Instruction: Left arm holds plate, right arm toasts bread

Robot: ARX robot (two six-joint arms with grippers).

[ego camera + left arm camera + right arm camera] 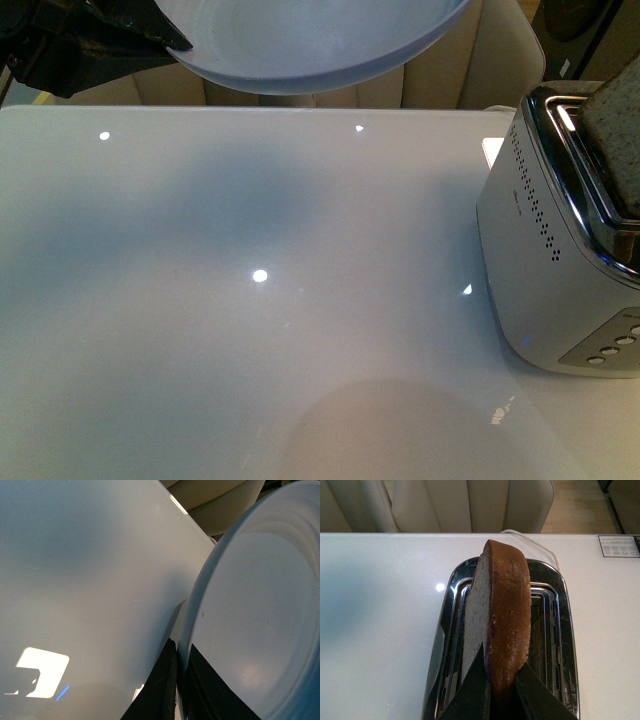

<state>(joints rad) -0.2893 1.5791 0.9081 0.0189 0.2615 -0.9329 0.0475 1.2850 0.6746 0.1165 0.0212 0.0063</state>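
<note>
The pale blue-white plate (pixel 300 45) hangs in the air over the table's far side, tilted, with my black left gripper (pixel 120 40) shut on its rim. In the left wrist view the rim of the plate (pixel 260 620) is pinched between the two dark fingers (pixel 162 690) of the left gripper (pixel 181 660). The brown bread (pixel 502 615) stands on edge above the slots of the chrome toaster (pixel 555 630), and my right gripper (pixel 501 670) is shut on its crust. In the front view the bread (pixel 620 130) shows over the toaster (pixel 560 260) at the right edge.
The white glossy table (pixel 250 300) carries the toaster at the right. A white cord (pixel 535 540) runs behind the toaster. Beige chair backs (pixel 465 505) stand past the table's far edge. A label (pixel 619 546) lies at the table's far right.
</note>
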